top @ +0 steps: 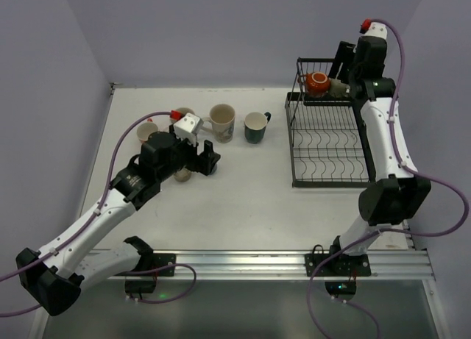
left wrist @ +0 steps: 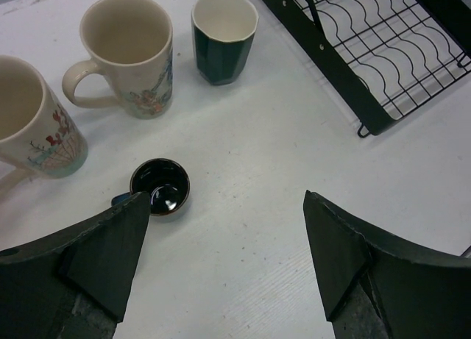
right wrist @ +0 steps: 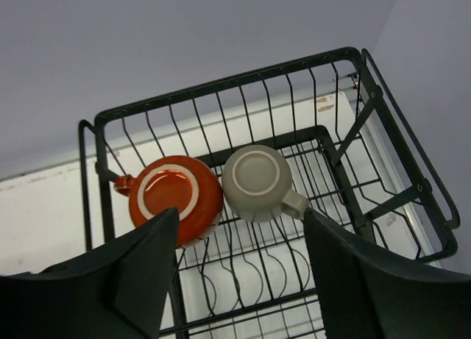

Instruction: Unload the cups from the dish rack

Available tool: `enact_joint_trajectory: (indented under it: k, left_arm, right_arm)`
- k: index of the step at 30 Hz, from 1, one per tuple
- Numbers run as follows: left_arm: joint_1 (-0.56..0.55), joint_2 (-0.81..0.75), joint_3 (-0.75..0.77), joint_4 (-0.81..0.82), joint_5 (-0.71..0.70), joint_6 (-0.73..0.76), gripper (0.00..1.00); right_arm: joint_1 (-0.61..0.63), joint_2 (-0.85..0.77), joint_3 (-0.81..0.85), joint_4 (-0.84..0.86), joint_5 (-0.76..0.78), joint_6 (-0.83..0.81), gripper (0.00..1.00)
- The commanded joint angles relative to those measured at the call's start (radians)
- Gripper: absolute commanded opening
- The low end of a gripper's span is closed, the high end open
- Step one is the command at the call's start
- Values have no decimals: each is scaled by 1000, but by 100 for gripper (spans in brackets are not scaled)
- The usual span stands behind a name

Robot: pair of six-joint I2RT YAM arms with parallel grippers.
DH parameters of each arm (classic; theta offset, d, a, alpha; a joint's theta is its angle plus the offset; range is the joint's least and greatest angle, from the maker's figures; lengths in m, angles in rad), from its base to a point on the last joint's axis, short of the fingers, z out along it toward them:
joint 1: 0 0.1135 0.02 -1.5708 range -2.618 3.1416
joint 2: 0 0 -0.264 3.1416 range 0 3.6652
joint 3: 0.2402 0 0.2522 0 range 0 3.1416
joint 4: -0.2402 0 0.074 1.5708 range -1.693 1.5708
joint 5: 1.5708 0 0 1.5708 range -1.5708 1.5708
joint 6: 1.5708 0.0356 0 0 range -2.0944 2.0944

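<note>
top external: I look down from high at 6 o'clock, whole table [top: 243, 207].
left wrist: near, facing down; dish rack [left wrist: 324, 65] at 1 o'clock.
right wrist: near, above rack's upper basket [right wrist: 228, 84].
shared: rack, all views.

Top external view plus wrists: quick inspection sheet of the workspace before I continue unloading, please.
Surface: white table, no spills seen.
Job's things: orange mug and beige mug upside down in the upper basket of the dish rack; two patterned cream mugs, teal cup, small dark cup upright on the table.
Clutter: nothing seen.
Grippers: left gripper open near the small dark cup; right gripper open over the basket.
Cables: purple cables along both arms.
Surroundings: lavender walls; metal rail at near edge.
</note>
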Motion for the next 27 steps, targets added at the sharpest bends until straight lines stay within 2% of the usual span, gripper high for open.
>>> enact_joint_trajectory:
  k: [1, 4, 10, 14, 15, 27]
  left_arm:
    - [0, 6, -10, 70, 39, 14, 89]
    - [0, 12, -10, 70, 39, 14, 89]
    - [-1, 41, -8, 70, 30, 16, 89]
    - [0, 66, -6, 71, 21, 16, 89]
    - [0, 75, -5, 70, 18, 18, 89]
    - [7, 124, 7, 65, -5, 21, 89]
  right_arm:
    - [-34, 63, 119, -118, -31, -75, 74]
    - [-75, 127, 167, -130, -103, -112, 77]
    - [-129, 213, 213, -160, -235, -167, 72]
    - [-140, 270, 233, -163, -325, -186, 75]
    - [-140, 278, 244, -167, -336, -230, 76]
    - [-151, 350, 265, -175, -330, -275, 80]
